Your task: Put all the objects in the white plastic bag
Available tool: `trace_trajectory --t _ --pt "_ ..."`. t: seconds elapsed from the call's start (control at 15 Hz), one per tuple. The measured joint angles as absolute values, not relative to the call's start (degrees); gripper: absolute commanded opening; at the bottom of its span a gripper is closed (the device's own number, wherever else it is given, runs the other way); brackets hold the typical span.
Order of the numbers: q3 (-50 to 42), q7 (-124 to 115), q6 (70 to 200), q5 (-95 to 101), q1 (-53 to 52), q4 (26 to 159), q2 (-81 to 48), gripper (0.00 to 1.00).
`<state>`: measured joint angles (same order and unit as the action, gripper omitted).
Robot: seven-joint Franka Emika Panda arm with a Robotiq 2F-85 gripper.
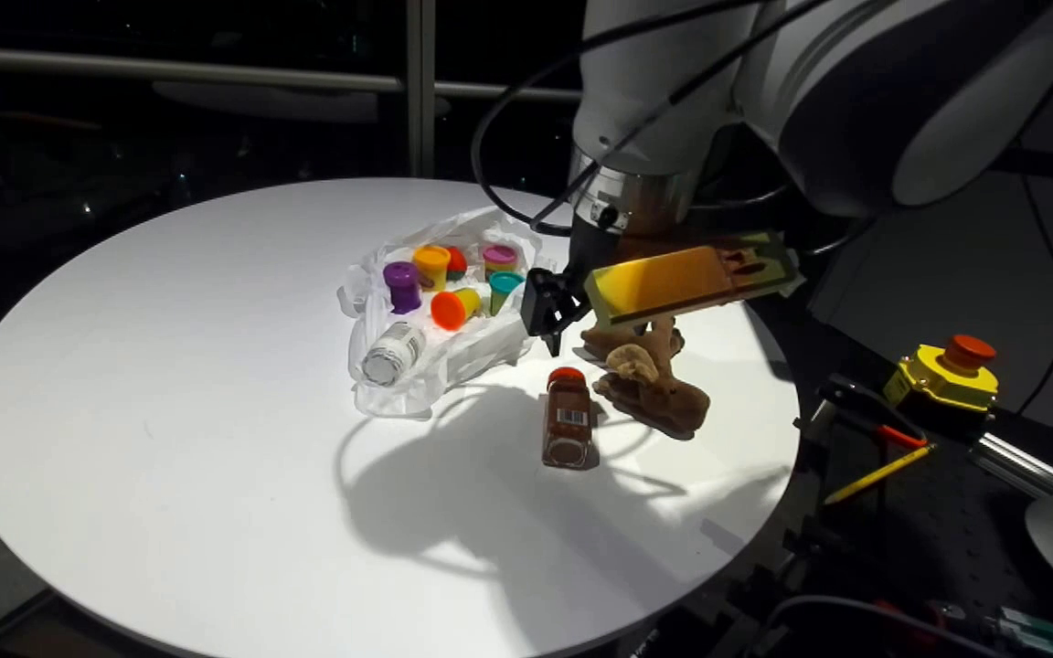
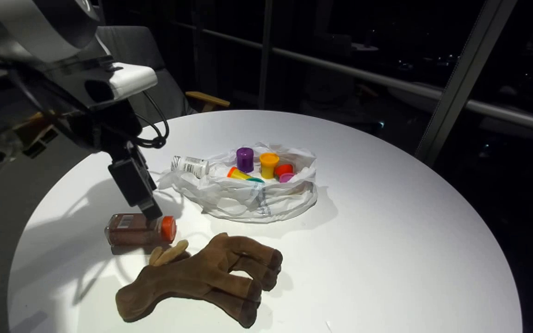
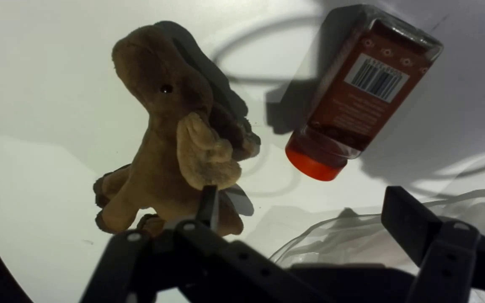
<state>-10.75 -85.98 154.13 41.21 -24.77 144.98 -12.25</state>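
Tool [image 3: 303, 206] wide, empty. Bag [image 2: 229, 201] spread open, likely for easy drops; red-capped bottle [image 3: 364, 92], moose [image 2: 197, 273] outside, presumably next.

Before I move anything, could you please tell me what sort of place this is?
Probably a robotics lab or office, though I can't tell which: a robot arm hangs over a round table, a red button tops a yellow box nearby, and a grey armchair stands beyond the table.
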Motion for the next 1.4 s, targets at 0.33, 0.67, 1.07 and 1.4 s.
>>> trace_trajectory --t 0.33,0.67,1.07,1.4 --pt "-14.5 -97.2 166.6 49.0 -24.3 147.0 -16.1 1.00" --pt "-15.8 -101.4 176.7 49.8 -24.4 146.6 -21.6 1.00" --pt "-15.6 -102.0 184.4 49.8 -24.5 145.1 -27.0 0.42" --pt "-18.4 -102.1 183.3 49.8 -28.4 144.9 -25.2 0.24"
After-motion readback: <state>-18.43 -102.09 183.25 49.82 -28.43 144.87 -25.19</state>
